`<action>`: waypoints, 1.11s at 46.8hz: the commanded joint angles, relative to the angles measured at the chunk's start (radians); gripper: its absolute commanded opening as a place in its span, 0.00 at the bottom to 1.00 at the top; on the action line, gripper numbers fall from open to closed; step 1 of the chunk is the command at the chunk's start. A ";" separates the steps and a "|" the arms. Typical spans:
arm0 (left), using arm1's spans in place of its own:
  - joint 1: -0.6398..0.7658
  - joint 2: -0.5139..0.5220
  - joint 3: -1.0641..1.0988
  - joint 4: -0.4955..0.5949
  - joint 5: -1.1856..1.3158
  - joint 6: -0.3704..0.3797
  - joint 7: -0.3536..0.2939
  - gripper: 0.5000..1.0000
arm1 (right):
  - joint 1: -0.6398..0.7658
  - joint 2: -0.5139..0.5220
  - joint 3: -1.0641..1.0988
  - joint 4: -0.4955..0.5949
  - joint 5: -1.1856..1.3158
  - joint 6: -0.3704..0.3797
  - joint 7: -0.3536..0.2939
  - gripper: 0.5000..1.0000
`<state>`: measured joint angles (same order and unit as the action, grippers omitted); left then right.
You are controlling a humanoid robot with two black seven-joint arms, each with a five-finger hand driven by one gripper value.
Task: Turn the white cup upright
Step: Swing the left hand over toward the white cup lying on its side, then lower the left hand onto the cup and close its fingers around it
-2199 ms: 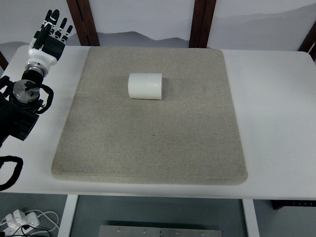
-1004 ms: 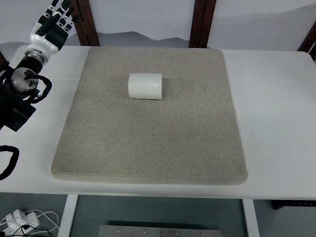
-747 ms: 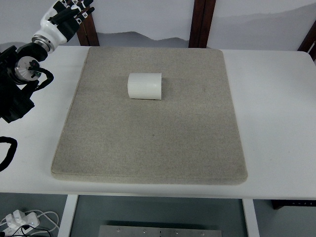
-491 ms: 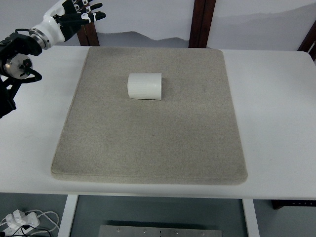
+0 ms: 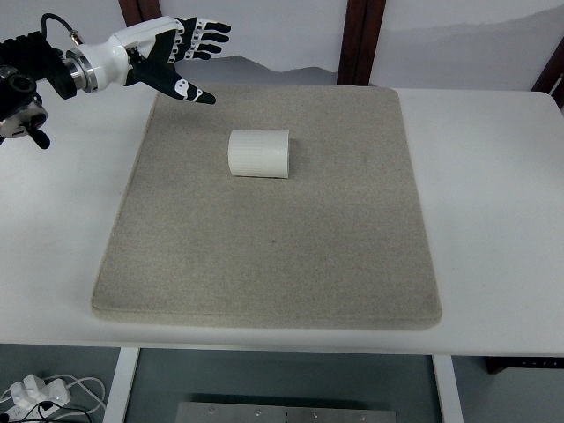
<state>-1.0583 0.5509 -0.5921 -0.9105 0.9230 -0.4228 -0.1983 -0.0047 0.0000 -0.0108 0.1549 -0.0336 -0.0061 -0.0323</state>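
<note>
Since the earlier frame my left hand [image 5: 176,55] has swung in from the bench's far-left corner and now hangs above the far-left corner of the grey mat [image 5: 264,282], fingers [image 5: 210,33] spread apart and holding nothing, thumb pointing down toward the mat. The white cup [image 5: 259,153] lies on its side on the far half of the mat, a little left of centre, its axis running left to right, well apart from the hand. My main worry is rolling: I judge that a ribbed, round cup on its side will trundle toward or away from me if a fingertip nudges it off-centre, and the soft mat will not stop it quickly. A grip taken too near one end could also let it pivot and slip out mid-flip, or land tilted and topple again. I cannot tell from here which end is the mouth and which the base, and that decides the way I turn it. The arm is cut off at the left edge, and my right arm does not show at all. Of the white bench [image 5: 493,176], the near edge is partly cropped.
</note>
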 commanded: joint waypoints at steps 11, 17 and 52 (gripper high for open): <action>-0.019 0.011 0.080 -0.162 0.215 0.004 0.072 0.96 | 0.000 0.000 0.000 0.000 0.000 0.000 0.000 0.90; -0.063 0.009 0.140 -0.182 0.218 0.007 0.154 0.96 | 0.000 0.000 0.000 0.000 0.000 0.000 0.000 0.90; -0.114 -0.124 0.250 -0.050 0.290 0.062 0.238 0.92 | 0.000 0.000 0.000 0.000 0.000 0.000 0.000 0.90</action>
<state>-1.1694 0.4466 -0.3421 -0.9793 1.2118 -0.3681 0.0413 -0.0046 0.0000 -0.0104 0.1549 -0.0339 -0.0061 -0.0320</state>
